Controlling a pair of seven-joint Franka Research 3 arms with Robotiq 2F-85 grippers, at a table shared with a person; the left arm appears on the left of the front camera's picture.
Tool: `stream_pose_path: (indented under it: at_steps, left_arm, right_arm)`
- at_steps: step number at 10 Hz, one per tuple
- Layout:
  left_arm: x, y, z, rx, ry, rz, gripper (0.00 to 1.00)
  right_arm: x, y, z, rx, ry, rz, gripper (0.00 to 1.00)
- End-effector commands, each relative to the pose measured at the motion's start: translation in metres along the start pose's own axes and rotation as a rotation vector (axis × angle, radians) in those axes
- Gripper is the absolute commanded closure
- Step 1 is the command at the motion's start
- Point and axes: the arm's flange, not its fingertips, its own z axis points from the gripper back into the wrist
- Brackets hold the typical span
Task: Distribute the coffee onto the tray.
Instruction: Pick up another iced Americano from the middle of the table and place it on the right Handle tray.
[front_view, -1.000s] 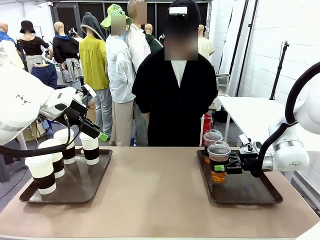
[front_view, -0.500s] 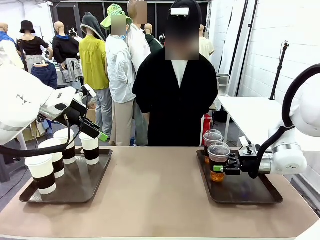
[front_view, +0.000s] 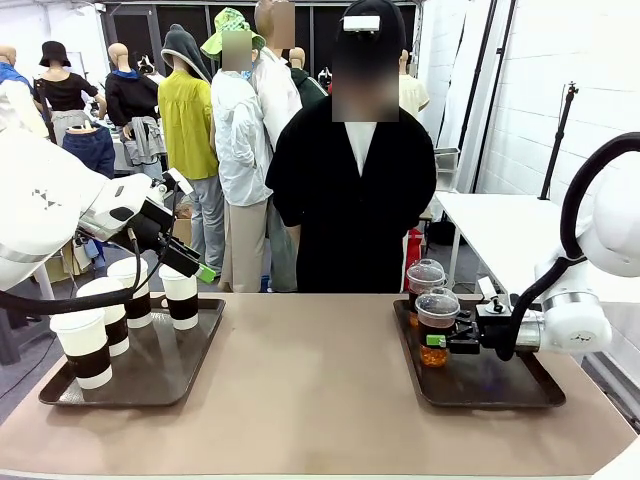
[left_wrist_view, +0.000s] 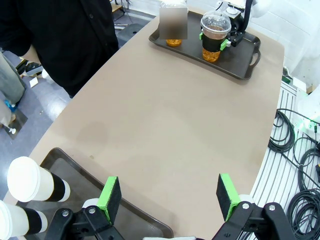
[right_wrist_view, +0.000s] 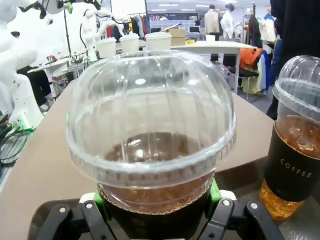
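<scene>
Four white paper cups of coffee with dark sleeves stand on the left brown tray. My left gripper hangs open just above the rightmost paper cup; its green pads are spread wide over the table. Two clear dome-lidded cups are on the right tray. My right gripper is shut on the nearer clear cup, low over the tray floor. In the right wrist view this cup sits between my fingers. The other clear cup stands behind it.
A person in black stands at the table's far edge, between the trays. The brown tabletop lies bare between the two trays. In the left wrist view cables lie beyond the table's edge.
My right gripper has sunk a little with the clear cup, closer to the tray floor. The left arm has not moved.
</scene>
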Motion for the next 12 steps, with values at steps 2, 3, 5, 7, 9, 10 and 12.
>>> stream_pose_path:
  at_steps: [2, 3, 5, 7, 9, 10, 12]
  left_arm:
    - [0.0, 0.002, 0.001, -0.014, -0.011, -0.005, 0.0]
    - [0.0, 0.002, 0.001, -0.014, -0.011, -0.005, 0.0]
    - [0.0, 0.002, 0.001, -0.014, -0.011, -0.005, 0.0]
    - [0.0, 0.002, 0.001, -0.014, -0.011, -0.005, 0.0]
    - [0.0, 0.002, 0.001, -0.014, -0.011, -0.005, 0.0]
    - [0.0, 0.002, 0.001, -0.014, -0.011, -0.005, 0.0]
    - [0.0, 0.002, 0.001, -0.014, -0.011, -0.005, 0.0]
  right_arm:
    - [0.003, -0.004, -0.005, -0.008, -0.019, -0.002, 0.0]
    - [0.004, -0.005, -0.005, -0.005, -0.016, -0.016, 0.0]
    - [0.005, -0.002, -0.004, -0.011, -0.017, -0.038, 0.0]
    - [0.003, 0.004, 0.003, -0.028, -0.016, -0.052, 0.0]
    - [-0.001, 0.012, 0.014, -0.051, -0.015, -0.073, 0.0]
    - [-0.004, 0.017, 0.021, -0.065, -0.014, -0.08, 0.0]
    - [-0.013, 0.025, 0.038, -0.091, -0.015, -0.098, 0.0]
